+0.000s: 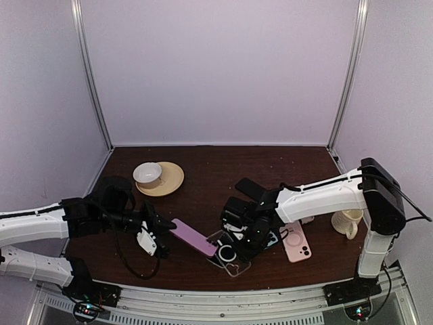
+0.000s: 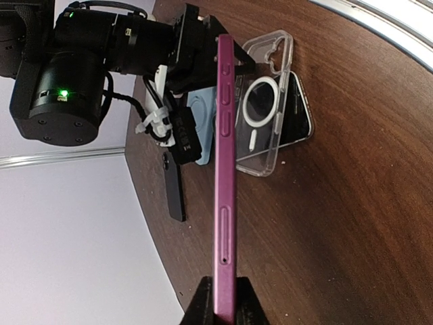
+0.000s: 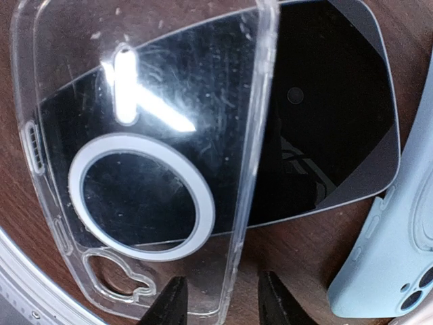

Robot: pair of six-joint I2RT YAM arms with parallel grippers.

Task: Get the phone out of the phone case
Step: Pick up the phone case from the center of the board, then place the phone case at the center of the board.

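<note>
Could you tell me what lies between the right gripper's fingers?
The edge of the clear case, in the right wrist view; the right gripper straddles it.

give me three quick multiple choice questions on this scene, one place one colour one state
1. Where is the white cup? A on a blue tray B on the tan plate C in a gripper
2. What colour is the phone held by the left gripper? A green B yellow C purple
3. The left gripper is: A shut on the phone B wide open C out of view
B, the cup sits on the plate; C, its edge shows purple; A, its fingers pinch the phone's end.
</note>
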